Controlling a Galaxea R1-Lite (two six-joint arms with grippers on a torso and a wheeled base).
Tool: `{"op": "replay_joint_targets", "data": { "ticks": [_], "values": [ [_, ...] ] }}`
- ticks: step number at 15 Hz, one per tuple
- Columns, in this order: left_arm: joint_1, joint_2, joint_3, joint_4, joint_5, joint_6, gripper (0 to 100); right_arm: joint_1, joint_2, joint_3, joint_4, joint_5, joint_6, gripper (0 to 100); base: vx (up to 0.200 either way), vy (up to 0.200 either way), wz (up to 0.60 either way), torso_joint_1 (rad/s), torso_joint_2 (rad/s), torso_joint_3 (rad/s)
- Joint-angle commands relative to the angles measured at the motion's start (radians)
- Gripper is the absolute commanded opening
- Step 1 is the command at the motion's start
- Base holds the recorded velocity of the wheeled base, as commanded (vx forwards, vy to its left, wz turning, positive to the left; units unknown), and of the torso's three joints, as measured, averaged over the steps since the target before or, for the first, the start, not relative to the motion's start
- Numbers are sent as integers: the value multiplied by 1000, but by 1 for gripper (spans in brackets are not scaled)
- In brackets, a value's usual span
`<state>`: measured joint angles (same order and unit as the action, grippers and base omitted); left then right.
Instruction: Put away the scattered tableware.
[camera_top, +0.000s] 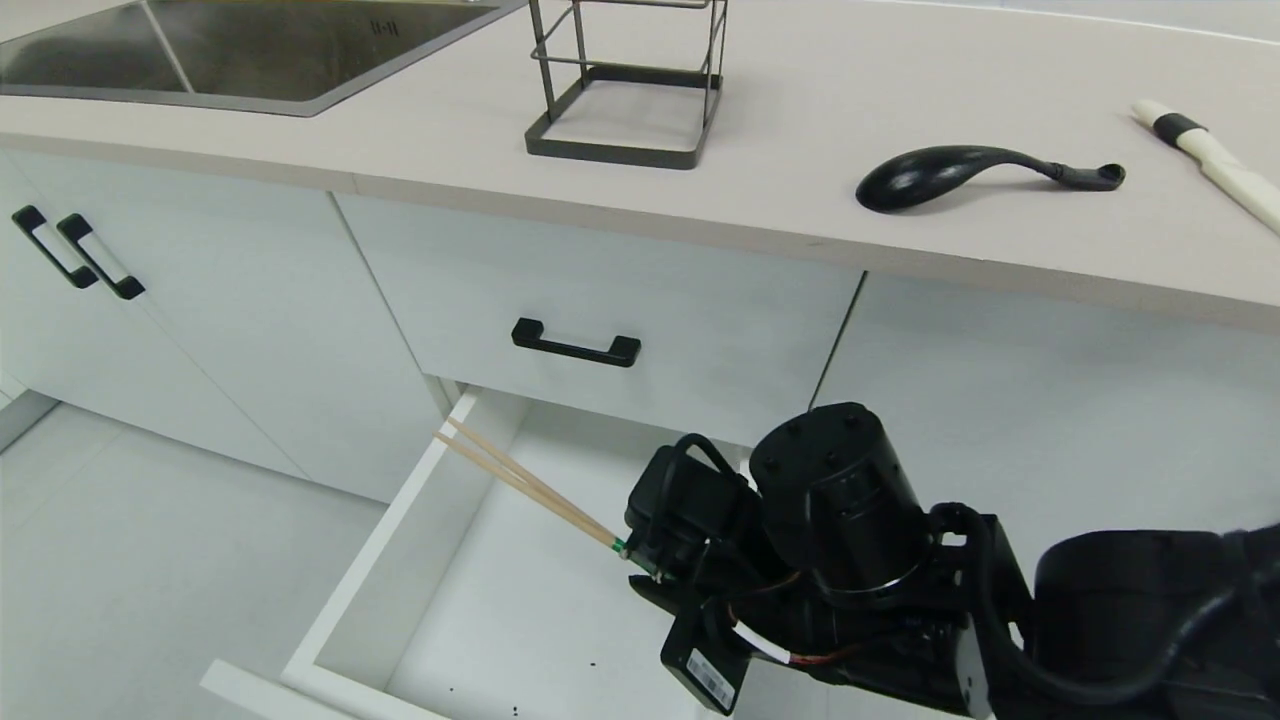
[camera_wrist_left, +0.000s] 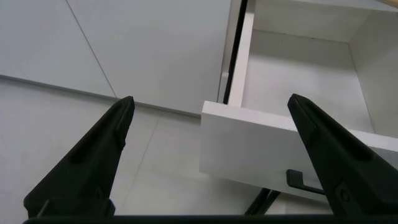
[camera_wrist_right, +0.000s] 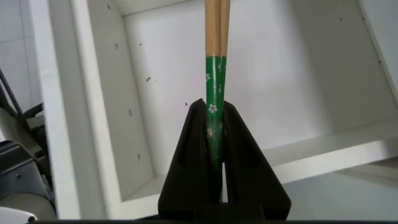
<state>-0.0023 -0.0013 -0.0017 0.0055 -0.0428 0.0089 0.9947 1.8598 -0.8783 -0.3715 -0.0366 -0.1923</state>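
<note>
Currently, the counter (camera_top: 800, 90) carries a sink (camera_top: 250, 50) at its left end, a black wire rack (camera_top: 620, 150) near the middle, a black spoon (camera_top: 920, 180) further right and a white-handled utensil (camera_top: 1220, 165) at the far right edge. Spoon and utensil lie well apart from the rack. Below the counter, a closed drawer front with a black handle (camera_top: 575, 345) overhangs the back of the open drawer (camera_top: 370, 560).

In the head view the chopsticks (camera_top: 520, 480) are a pale pair slanting from the right gripper (camera_top: 632, 552) up and left over the open drawer, with the tips near its left wall. The right wrist view adds the green, flower-printed ends of the chopsticks (camera_wrist_right: 214, 68) and dark specks on the floor of the drawer (camera_wrist_right: 62, 93). The left wrist view presents the drawer (camera_wrist_left: 249, 146) from outside, front panel foremost, with the room floor beside it.

The right gripper (camera_wrist_right: 213, 109) is pressed together on the green ends, pinching both chopsticks side by side above the drawer interior. The left gripper (camera_wrist_left: 210, 99) has its jaws spread wide and hangs outside the drawer front, apart from it.
</note>
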Motion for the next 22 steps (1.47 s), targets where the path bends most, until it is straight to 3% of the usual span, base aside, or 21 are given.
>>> {"op": "replay_joint_targets", "data": {
  "ticks": [1,8,22],
  "values": [
    [1,1,0,-1,0,0,100,-13,64,-8,-21,1,-1,0,0,0,0,-7,110,36],
    [1,1,0,-1,0,0,100,-34,137,-42,-23,-3,-22,0,0,0,0,0,11,4],
    [-1,1,0,-1,0,0,100,-93,364,-252,-9,-5,-27,0,0,0,0,0,0,0]
  ]
}}
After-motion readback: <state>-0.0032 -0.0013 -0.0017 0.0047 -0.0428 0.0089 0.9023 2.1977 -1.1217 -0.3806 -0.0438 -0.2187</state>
